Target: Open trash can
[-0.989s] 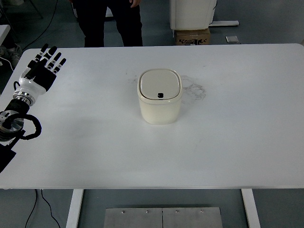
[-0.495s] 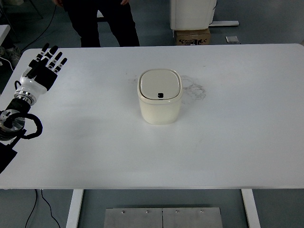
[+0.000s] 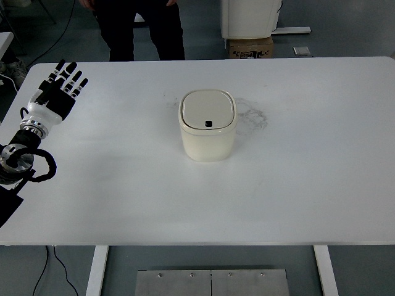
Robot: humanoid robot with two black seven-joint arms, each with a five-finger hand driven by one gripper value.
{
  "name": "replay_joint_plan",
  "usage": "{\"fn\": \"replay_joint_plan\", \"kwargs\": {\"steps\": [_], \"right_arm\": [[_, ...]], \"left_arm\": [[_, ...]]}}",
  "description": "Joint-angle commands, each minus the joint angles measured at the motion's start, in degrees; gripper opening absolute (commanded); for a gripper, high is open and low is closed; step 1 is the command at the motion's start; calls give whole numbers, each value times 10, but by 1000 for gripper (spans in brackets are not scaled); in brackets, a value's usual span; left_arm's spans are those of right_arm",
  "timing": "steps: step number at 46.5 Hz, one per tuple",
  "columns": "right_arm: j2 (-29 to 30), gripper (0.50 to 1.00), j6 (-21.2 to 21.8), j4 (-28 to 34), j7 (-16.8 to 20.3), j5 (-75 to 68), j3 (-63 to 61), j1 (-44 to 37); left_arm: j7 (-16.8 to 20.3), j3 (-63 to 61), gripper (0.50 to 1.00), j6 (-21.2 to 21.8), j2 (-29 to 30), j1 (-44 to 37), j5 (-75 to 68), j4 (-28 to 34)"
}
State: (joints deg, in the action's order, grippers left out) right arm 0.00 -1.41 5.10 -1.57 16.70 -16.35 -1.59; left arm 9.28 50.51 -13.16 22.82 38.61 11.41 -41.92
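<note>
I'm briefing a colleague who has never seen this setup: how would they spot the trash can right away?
Look at the large white table filling the view. Near its middle stands the trash can, a cream, rounded-square bin with its lid shut. A small dark button at the lid's near edge marks it, and nothing else stands on the tabletop besides the robot's left hand at the far left.
</note>
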Motion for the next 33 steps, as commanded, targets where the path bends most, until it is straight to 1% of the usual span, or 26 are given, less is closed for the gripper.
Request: {"fn": "replay_joint_plan", "kwargs": {"steps": [1, 4, 11, 16, 28, 33], "right_arm": [[0, 991, 0, 0, 0, 0, 0, 0], [0, 991, 0, 0, 0, 0, 0, 0], [0, 991, 0, 0, 0, 0, 0, 0], [0, 991, 0, 0, 0, 0, 0, 0], [0, 991, 0, 0, 0, 0, 0, 0], [0, 991, 0, 0, 0, 0, 0, 0]], "left_arm": [[-1, -1, 1000, 16, 3, 3, 0, 0], [0, -1, 1000, 26, 4, 3, 0, 0], [-1, -7, 1000, 26, 6, 7, -2, 0], [-1, -19, 1000, 30, 8, 30, -2, 0], [-2, -169, 1000, 41, 38, 154, -2, -8], [-6, -216, 1000, 42, 50, 195, -2, -27]]}}
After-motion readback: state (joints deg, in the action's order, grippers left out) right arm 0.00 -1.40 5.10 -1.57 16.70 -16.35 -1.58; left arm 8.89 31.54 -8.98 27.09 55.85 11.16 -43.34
